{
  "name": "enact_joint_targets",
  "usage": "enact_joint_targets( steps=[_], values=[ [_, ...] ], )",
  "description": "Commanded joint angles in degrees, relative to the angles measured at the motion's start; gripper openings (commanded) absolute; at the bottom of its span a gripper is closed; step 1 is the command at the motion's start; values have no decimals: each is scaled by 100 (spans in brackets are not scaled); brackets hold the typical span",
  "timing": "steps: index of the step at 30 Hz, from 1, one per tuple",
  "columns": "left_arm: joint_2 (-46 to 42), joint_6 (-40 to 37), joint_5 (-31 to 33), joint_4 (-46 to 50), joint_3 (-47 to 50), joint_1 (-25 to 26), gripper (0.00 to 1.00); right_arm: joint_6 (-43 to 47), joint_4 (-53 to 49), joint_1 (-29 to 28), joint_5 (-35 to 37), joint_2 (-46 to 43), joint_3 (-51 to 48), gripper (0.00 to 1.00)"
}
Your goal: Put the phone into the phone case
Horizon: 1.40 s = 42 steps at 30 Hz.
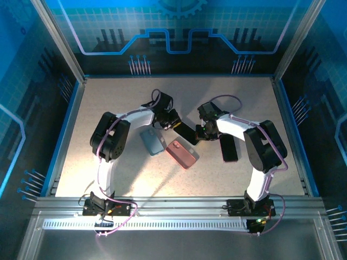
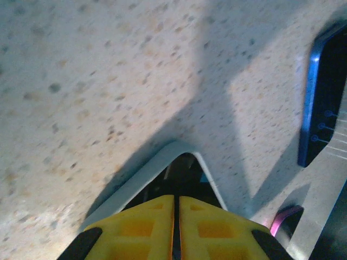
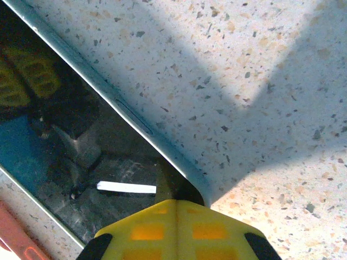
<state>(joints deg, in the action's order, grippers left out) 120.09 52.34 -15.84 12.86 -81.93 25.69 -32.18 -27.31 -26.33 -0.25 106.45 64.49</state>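
I see the pink case (image 1: 182, 154) and the blue-grey case (image 1: 152, 142) lying empty mid-frame on the worktop (image 1: 108, 97). The phone (image 1: 187, 131) sits just above them, with the left jaws over its upper-left end and right jaws at its lower-right corner. From the top I get a second phone (image 1: 229, 147) right of centre.

Table (image 1: 108, 108) beige, dark-speckled; grey-blue case (image 1: 152, 142); salmon-pink case (image 1: 182, 154); phone (image 1: 186, 131) glossy black, silver-edged; fingers (image 2: 146, 225) yellow; cables (image 1: 227, 98) purple; walls (image 1: 32, 81) blue
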Motion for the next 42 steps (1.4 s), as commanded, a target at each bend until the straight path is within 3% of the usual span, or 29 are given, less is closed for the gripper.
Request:
enact_joint_targets(
  steps=[1,28,36,42],
  values=[
    [286,-173,75,418,-391,32,12,-78,-99,-313,-807,781,-537,0],
    [1927,-1025,126,2264,-2802,44,12,-715,665,-134,-1391,479,-457,0],
    [1763,-1147,154,2125,-2988,15,12,-1170,1408,-136,-1581,603,-252,0],
    [959,-951,197,1707,-2442,-188,13,-1323,1633,-131,-1645,826,77,0]
  ],
)
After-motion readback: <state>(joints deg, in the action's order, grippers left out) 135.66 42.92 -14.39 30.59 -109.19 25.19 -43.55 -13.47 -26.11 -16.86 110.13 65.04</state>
